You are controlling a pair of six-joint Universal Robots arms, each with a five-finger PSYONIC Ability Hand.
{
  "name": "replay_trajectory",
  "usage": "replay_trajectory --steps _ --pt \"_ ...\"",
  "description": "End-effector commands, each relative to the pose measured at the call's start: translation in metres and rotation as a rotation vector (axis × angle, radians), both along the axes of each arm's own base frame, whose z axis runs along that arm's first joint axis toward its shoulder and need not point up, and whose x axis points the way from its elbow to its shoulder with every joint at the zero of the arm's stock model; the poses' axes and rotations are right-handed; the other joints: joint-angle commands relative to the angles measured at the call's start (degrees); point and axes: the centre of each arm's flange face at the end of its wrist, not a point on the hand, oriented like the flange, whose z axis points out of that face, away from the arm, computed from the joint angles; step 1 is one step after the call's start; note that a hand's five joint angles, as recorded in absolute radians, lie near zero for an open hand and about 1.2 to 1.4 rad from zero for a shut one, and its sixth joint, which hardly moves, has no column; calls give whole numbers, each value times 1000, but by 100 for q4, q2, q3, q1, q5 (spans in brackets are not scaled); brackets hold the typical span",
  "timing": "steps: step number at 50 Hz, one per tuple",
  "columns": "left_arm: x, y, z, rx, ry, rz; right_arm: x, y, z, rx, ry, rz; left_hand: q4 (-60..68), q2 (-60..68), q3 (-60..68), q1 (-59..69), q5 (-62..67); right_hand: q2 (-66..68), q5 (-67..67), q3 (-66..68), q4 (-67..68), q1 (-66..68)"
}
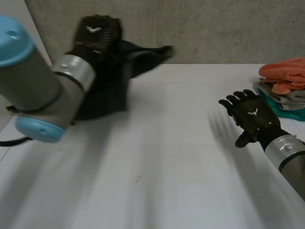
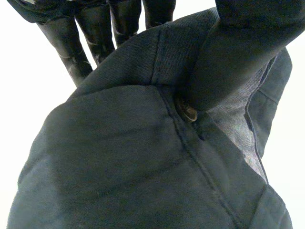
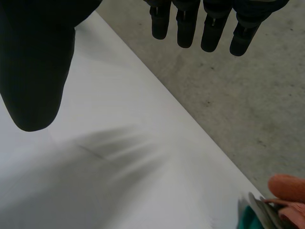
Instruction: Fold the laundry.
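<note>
Upper left, left hand (image 1: pixel 97 33) clenches a dark garment (image 2: pixel 143 167); right hand (image 1: pixel 252 117) empty, fingers (image 3: pixel 186 33) released. Pickup step; next, probably spread it flat

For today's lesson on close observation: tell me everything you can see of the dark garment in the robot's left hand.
The dark garment is blue-black woven cloth, like twill or denim, with raised stitched seams and a small metal button beside one seam. It is bunched, not flat. The left hand pinches it between thumb and fingers at the far left of the white table, close to the wall. The bulk hangs below the hand and one flap sticks out sideways. Whether its lower end rests on the table is unclear.
</note>
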Motion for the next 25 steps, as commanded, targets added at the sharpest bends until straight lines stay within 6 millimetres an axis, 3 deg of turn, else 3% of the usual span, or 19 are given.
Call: replay_trajectory --steps 1,5,7,8,12,15,18,21,22,25 --pt "-80 46 -46 100 -5 -118 -4 -2 2 -5 2 -39 1154 1149 1195 1734 1546 -257 -295 -241 -220 -388" --pt "-103 43 -90 162 -33 -96 -12 -8 2 -7 3 -88 756 752 798 1336 1148 -257 -295 -241 -220 -388" --pt "-115 52 -103 178 -52 -128 -17 -12 3 -12 5 -125 -2481 -2486 -2440 -1901 -2090 -257 -295 -241 -220 -388" --pt "-122 62 -116 197 -77 -163 -19 -13 3 -11 5 -136 -4725 -4730 -4684 -4145 -4334 -257 -295 -241 -220 -388" --pt "-121 67 -118 213 -87 -173 -25 -18 5 -20 11 -184 -5846 -5851 -5805 -5266 -5454 -257 -295 -241 -220 -388" --pt "-116 73 -108 205 -88 -175 -30 -21 6 -26 12 -223 -5846 -5851 -5805 -5266 -5454 -257 -295 -241 -220 -388" --pt "-101 81 -84 188 -74 -167 -32 -22 8 -30 13 -249 -5846 -5851 -5805 -5266 -5454 -257 -295 -241 -220 -388" --pt "-78 79 -64 175 -65 -124 -32 -17 19 -41 12 -256 -5846 -5851 -5805 -5266 -5454 -257 -295 -241 -220 -388" --pt "-61 76 -53 164 -63 -92 -33 -15 23 -42 12 -258 -5846 -5851 -5805 -5266 -5454 -257 -295 -241 -220 -388" --pt "-25 70 -45 157 -92 -16 -31 -4 34 -9 17 -250 -5841 -5846 -5800 -5261 -5450 -257 -295 -241 -220 -388"
